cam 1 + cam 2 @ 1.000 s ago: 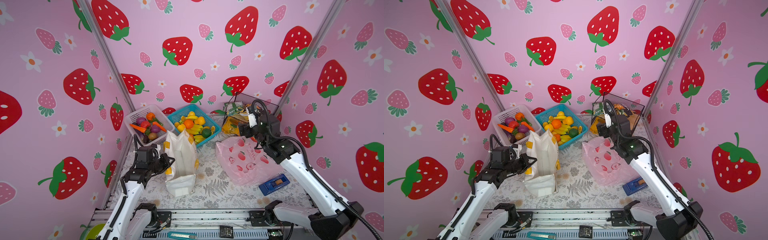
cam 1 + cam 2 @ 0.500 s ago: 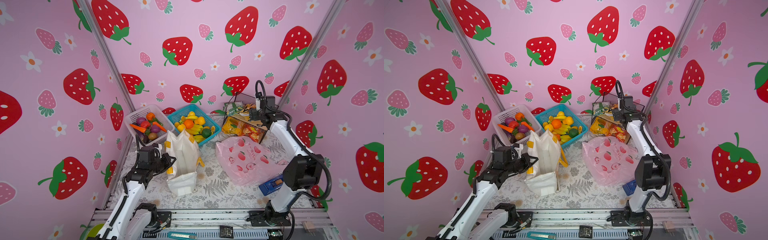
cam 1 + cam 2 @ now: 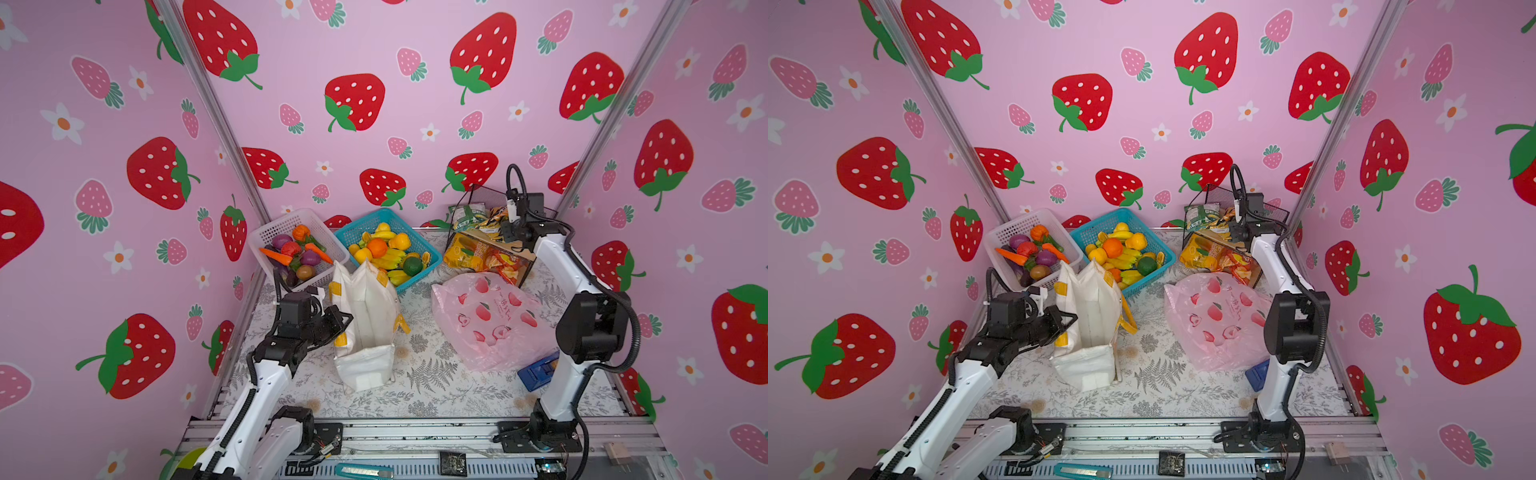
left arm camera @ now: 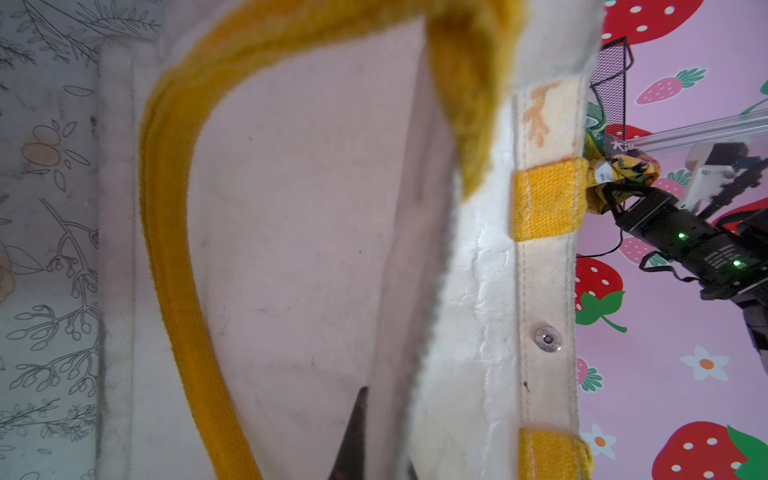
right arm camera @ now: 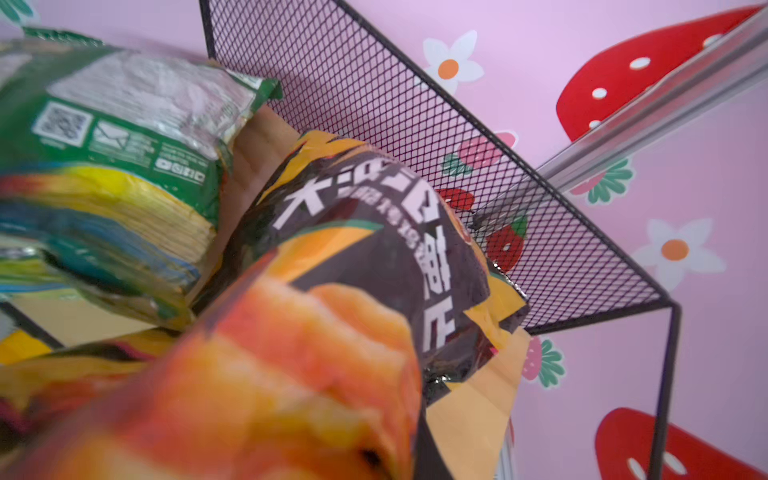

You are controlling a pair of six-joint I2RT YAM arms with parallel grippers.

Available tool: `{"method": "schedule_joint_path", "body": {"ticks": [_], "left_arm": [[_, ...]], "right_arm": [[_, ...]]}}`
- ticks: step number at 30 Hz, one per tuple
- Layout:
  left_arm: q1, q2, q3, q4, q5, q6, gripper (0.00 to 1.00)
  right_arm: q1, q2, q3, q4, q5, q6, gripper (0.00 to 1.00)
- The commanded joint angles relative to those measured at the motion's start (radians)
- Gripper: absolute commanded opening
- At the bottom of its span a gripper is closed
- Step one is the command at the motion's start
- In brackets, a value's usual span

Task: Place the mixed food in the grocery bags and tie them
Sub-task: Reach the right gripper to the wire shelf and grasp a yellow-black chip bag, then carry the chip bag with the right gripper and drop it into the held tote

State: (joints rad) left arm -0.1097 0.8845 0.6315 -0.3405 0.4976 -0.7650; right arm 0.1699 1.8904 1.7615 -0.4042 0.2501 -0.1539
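Your left gripper [image 3: 341,321] is clamped tight on the rim of the stiff white canvas tote with yellow woven handles [image 3: 370,307], which stands upright. Your right gripper [image 4: 614,192] is pinched on a crinkly glossy black-and-orange snack packet [image 5: 374,232] inside the black wire-mesh basket [image 5: 415,104], beside a green foil packet [image 5: 124,116]. The thin translucent pink plastic bag with red fruit prints [image 3: 486,316] lies slumped on the leaf-print cloth [image 3: 432,374]. Smooth rounded toy fruits [image 3: 386,249] sit in the blue lattice basket [image 3: 432,259].
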Motion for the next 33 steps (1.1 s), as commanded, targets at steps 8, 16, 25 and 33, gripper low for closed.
{"method": "schedule_joint_path", "body": {"ticks": [8,16,25,33], "left_arm": [[-0.007,-0.004,-0.007,0.050,-0.014,0.016,0.00],[-0.007,0.006,-0.014,0.074,0.004,0.033,0.00],[-0.007,0.015,-0.018,0.068,0.001,0.043,0.00],[-0.006,-0.010,-0.023,0.053,-0.026,0.044,0.00]], "right_arm": [[0.015,-0.542,-0.410,0.290,-0.366,0.175,0.00],[0.310,-0.748,-0.641,0.441,-0.778,0.212,0.00],[0.655,-0.481,-0.447,0.203,-0.914,-0.050,0.00],[0.770,-0.285,-0.308,-0.022,-0.575,-0.144,0.00]]}}
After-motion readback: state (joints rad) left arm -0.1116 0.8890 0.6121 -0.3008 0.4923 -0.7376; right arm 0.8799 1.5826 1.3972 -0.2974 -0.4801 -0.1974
